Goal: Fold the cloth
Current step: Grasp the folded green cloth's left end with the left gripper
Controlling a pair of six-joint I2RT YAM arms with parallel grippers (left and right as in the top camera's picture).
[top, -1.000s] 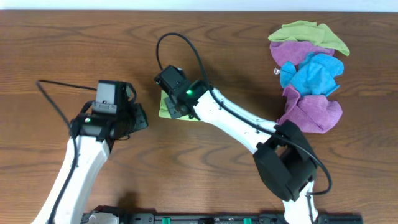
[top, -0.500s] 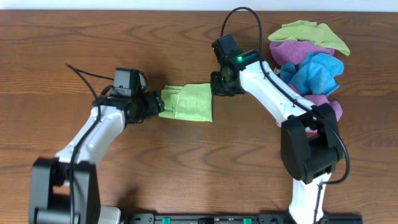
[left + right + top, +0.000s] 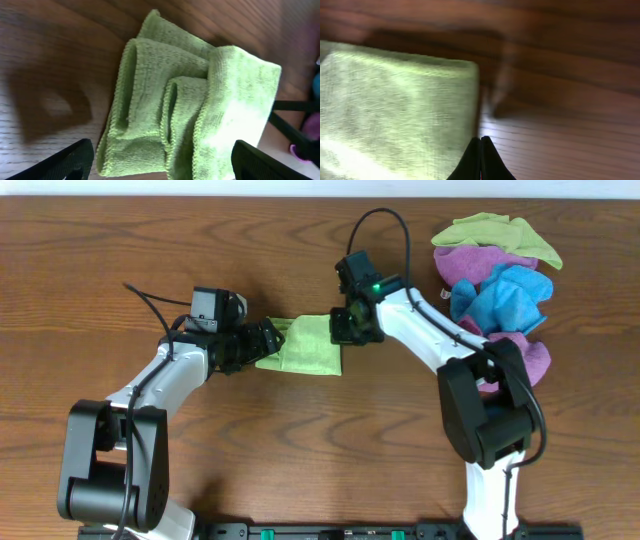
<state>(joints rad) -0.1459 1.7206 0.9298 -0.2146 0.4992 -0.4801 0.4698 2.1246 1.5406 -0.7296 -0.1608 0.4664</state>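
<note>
The lime-green cloth (image 3: 308,348) lies folded into a small layered rectangle on the wooden table. My left gripper (image 3: 270,340) stands open at its left edge. In the left wrist view the stacked folds of the cloth (image 3: 190,105) fill the space ahead of the left gripper (image 3: 162,170), with one black finger (image 3: 65,162) on each side and neither touching it. My right gripper (image 3: 342,332) is at the cloth's right edge. In the right wrist view the right gripper (image 3: 481,152) is shut with nothing in it, just beside the edge of the cloth (image 3: 395,110).
A heap of other cloths (image 3: 495,290), yellow-green, purple and blue, sits at the table's right back, close behind the right arm. Bare wooden table (image 3: 300,440) runs in front of the arms.
The left gripper came up to the cloth's left edge and opened wide. The right gripper went from over the cloth to its right edge and shut.
</note>
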